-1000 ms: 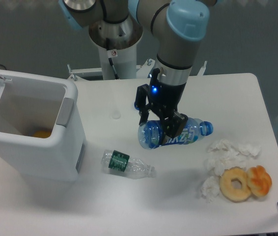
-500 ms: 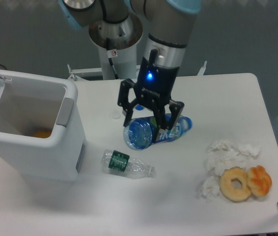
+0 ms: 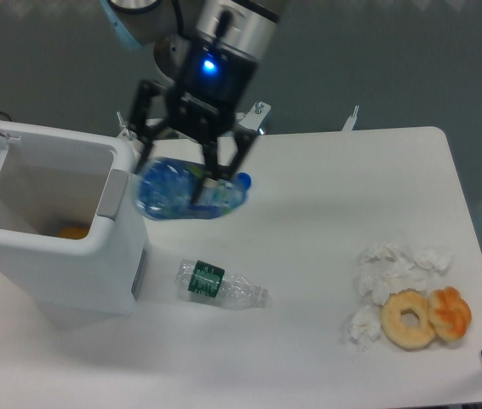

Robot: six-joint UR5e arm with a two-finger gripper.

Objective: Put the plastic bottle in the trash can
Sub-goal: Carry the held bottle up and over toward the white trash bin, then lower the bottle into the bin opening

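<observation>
**Bottle Held Aloft Beside the Open Bin**

At the far left stood the trash can [image 3: 96,256], a large white bin with a grey handle panel on its right wall and its hinged lid thrown back. Something orange lay on the bottom inside, too small to identify.

Just right of the bin's upper corner, the gripper [image 3: 192,166] was clamped on the plastic bottle [image 3: 186,192], its dark fingers closed around the blue-tinted body from above. The bottle hung roughly level, lifted off the table [image 3: 309,341], its broad base pointing toward the bin and its blue neck toward the right. It was blurred, so the lettering on its label could not be read. A blue light glowed on the gripper's housing.

Below it, on the table, lay a clear bottle [image 3: 222,286] with a dark green label, on its side, near the bin's lower right corner.

Further right, a cluster of crumpled white tissues [image 3: 390,277] sat on the tabletop. Touching them at the lower right were a pale doughnut [image 3: 408,319] and a browner pastry [image 3: 450,312], pressed against each other.
</observation>
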